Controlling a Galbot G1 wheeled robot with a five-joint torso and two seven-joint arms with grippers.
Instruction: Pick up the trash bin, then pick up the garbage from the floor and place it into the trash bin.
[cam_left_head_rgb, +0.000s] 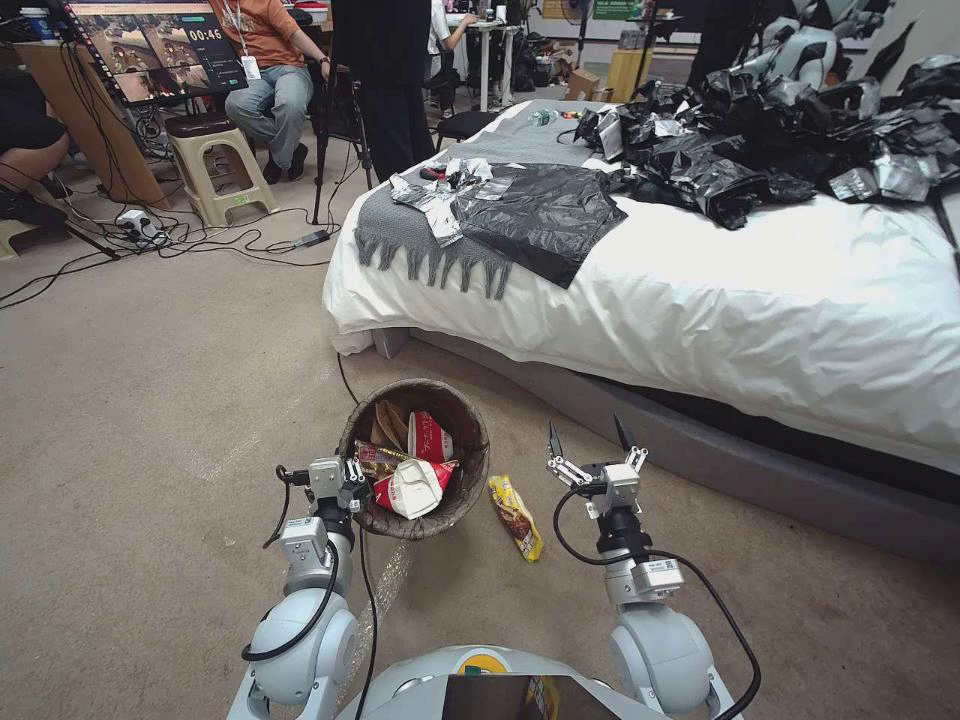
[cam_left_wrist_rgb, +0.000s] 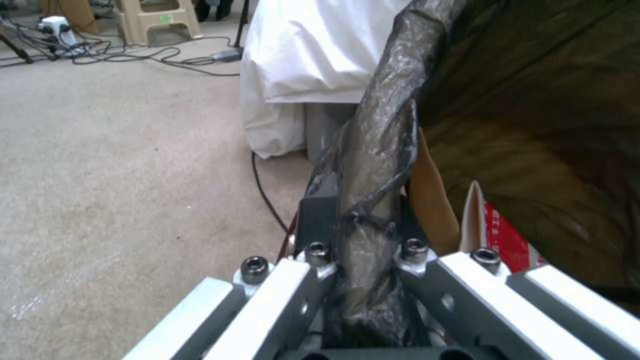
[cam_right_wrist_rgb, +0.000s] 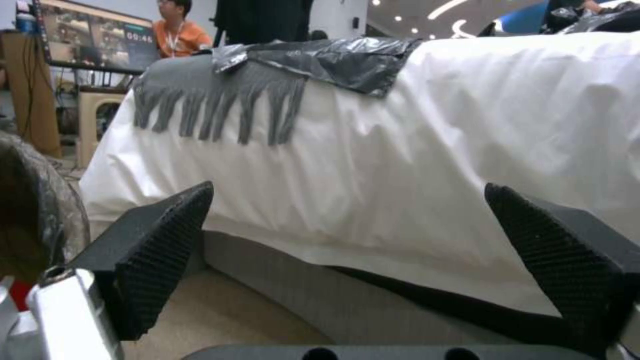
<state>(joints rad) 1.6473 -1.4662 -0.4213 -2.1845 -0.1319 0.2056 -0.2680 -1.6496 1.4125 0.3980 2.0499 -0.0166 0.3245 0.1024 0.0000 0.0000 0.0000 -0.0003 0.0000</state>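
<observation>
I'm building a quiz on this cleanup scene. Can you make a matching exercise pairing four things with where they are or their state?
Things:
1. left tool
2. right tool
3. yellow wrapper
4. grey scarf

Places or states:
A. lying on the carpet beside the bin
B. draped over the bed's corner
C. shut on the bin's rim
D. open, holding nothing

Pairs: 1-C, 2-D, 3-A, 4-B
</observation>
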